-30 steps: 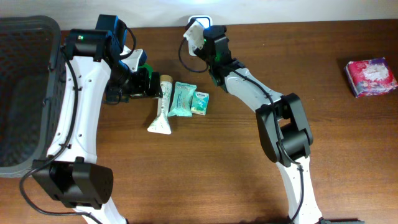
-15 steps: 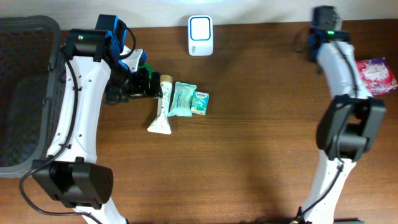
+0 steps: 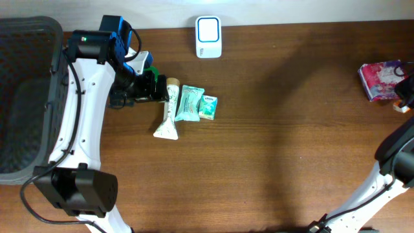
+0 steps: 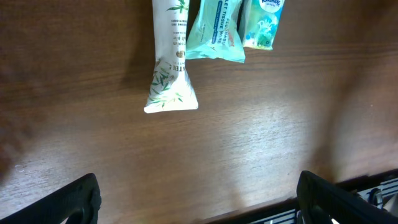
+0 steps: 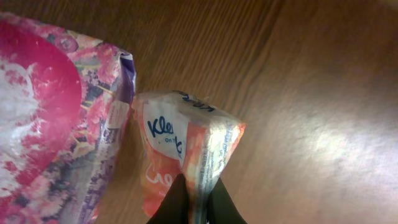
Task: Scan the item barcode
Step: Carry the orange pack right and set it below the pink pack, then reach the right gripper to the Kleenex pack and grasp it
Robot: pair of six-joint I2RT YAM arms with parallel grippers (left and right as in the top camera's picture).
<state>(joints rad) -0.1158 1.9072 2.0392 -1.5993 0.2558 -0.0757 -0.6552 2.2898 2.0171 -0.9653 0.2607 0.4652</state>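
Your right gripper (image 5: 193, 202) is pinched tight on an orange Kleenex pack (image 5: 186, 149), just beside the pink tissue pack (image 5: 56, 124) at the right edge of the brown wooden table (image 3: 272, 162). Your left gripper (image 4: 199, 202) hangs spread wide and empty near a tube (image 4: 169, 62). The white scanner (image 3: 208, 28) stands at the far edge, below a pale wall (image 3: 291, 10).

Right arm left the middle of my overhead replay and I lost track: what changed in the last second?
The right arm swung from the scanner across to the table's right edge, beside the pink packet; its fingers are shut on a small tissue pack. The left arm, tube and two green packets stayed put.
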